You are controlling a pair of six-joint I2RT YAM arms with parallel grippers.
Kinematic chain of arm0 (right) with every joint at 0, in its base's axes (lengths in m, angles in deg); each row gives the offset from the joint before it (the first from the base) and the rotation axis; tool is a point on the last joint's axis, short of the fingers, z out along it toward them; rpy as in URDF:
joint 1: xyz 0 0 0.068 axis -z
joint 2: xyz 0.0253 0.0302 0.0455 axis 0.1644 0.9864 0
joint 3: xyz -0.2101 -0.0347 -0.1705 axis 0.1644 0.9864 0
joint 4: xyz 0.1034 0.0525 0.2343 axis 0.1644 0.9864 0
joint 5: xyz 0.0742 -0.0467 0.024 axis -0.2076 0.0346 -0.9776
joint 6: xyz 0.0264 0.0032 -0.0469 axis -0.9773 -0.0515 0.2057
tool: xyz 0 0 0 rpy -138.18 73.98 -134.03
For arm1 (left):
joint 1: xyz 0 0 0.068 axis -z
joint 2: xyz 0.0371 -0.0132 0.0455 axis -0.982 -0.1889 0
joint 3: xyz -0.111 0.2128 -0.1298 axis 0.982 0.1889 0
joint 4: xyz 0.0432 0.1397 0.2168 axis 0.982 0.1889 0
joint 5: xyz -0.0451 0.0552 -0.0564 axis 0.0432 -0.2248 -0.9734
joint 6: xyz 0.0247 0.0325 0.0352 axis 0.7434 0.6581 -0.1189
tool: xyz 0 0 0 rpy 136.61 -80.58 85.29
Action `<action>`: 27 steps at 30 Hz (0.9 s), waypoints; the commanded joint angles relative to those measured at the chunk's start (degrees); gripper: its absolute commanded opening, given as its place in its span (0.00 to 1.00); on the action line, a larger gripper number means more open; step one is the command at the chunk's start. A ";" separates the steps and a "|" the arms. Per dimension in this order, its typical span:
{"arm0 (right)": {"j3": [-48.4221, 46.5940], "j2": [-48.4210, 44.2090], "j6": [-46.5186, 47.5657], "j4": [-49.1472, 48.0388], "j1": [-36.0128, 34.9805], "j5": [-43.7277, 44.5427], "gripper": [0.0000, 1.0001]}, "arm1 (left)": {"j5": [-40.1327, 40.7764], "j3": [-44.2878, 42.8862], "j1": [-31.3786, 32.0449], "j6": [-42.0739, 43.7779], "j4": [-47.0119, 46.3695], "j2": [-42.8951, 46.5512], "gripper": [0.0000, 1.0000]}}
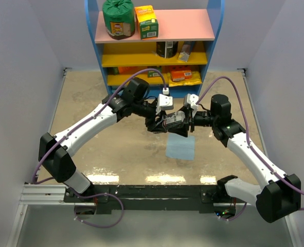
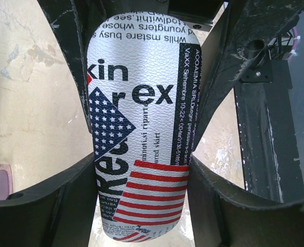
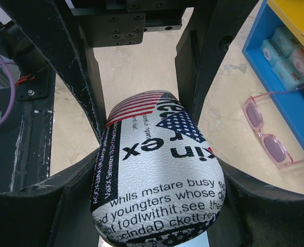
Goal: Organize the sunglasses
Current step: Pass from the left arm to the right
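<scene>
My left pincer point(image 2: 144, 118) and right pincer point(image 3: 146, 121) both clamping the pouch point(image 3: 157, 170), sunglasses point(image 3: 267, 131) apart on the table point(image 3: 126, 67), between right pincer and blue shelf point(image 3: 296, 110)

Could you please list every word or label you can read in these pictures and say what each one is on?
"whlls mstare busy": on the pouch.
"youngters whose": same pouch.
"todlwithit,see": same pouch.
"kin" and "r ex": bold letters, same pouch.
The pouch's black side strip: print too small to trust.
The green pack and yellow box on the shelf: labels too small to read.
</scene>
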 commanded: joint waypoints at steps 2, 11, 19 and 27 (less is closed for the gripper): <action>0.17 -1.21 1.22 -4.41 -0.03 4.80 0.00 | 8.22 -1.73 -0.41 -6.49 -3.93 0.41 0.00; 0.44 -1.92 -0.28 -5.82 -0.03 7.36 0.00 | 10.77 -1.20 -0.41 -7.37 -5.52 1.20 0.00; 0.52 -2.09 -0.19 -5.73 0.06 5.95 0.00 | 10.86 -1.20 -0.41 -7.29 -5.52 1.47 0.00; 0.88 -2.53 1.39 -4.94 0.06 2.88 0.00 | 6.73 -1.11 -0.50 -6.93 -4.29 1.47 0.00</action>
